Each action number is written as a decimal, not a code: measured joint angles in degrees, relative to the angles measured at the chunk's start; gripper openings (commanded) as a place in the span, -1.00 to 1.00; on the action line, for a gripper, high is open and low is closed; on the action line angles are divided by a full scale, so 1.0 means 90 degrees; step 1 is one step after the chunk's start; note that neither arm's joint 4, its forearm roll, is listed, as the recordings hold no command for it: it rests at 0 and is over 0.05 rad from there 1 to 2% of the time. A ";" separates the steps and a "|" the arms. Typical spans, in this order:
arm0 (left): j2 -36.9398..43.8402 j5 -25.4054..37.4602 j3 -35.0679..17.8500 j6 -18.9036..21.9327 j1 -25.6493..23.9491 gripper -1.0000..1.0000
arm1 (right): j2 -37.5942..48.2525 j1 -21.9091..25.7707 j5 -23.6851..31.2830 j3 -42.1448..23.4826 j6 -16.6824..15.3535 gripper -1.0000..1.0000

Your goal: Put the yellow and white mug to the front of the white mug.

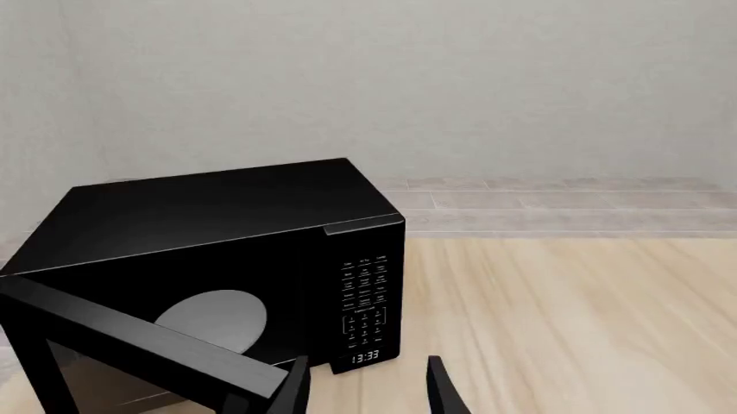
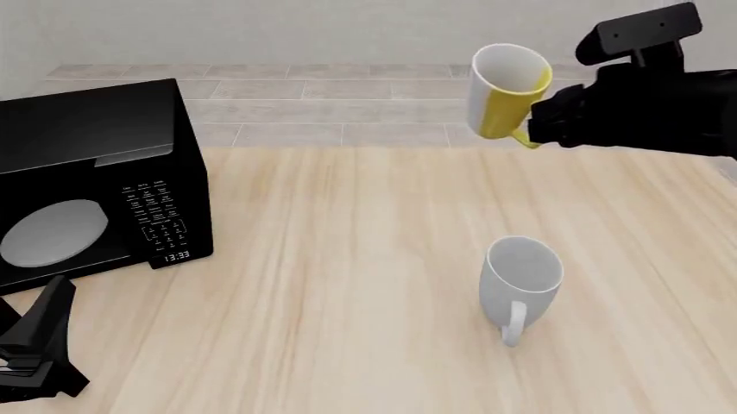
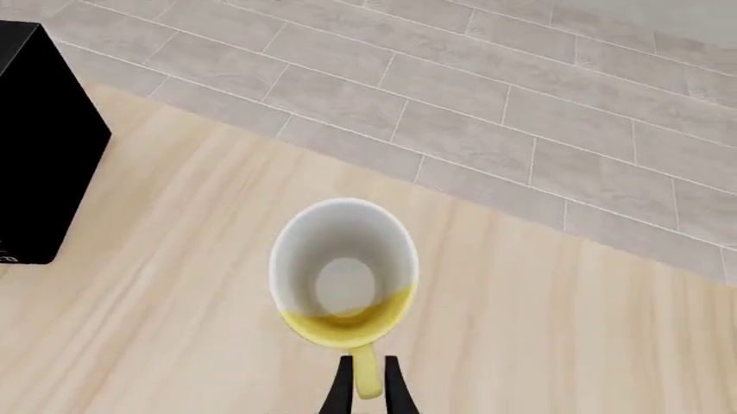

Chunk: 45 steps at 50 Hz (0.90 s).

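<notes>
My right gripper (image 2: 533,131) is shut on the yellow handle of the yellow and white mug (image 2: 507,90) and holds it tilted, high above the table's far edge. In the right wrist view the mug (image 3: 343,274) shows its white inside, and the fingertips (image 3: 394,385) pinch the handle. The white mug (image 2: 522,276) stands on the table below and nearer, with its handle toward me. My left gripper (image 2: 34,345) is open and empty low at the front left; it also shows in the left wrist view (image 1: 366,388).
A black microwave (image 2: 92,177) with its door open stands at the table's left; it fills the left wrist view (image 1: 219,259). A tiled floor (image 2: 323,95) lies beyond the table's far edge.
</notes>
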 measured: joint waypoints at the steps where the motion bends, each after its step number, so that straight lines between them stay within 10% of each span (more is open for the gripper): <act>1: 0.0000 0.0000 0.0000 0.0000 0.0000 1.00 | -0.0011 -0.0014 -0.0002 0.0013 0.0004 -1.00; 45: 0.0000 0.0000 0.0000 0.0000 -0.0001 1.00 | 0.0035 -0.0337 -0.0545 0.0633 0.0201 -1.00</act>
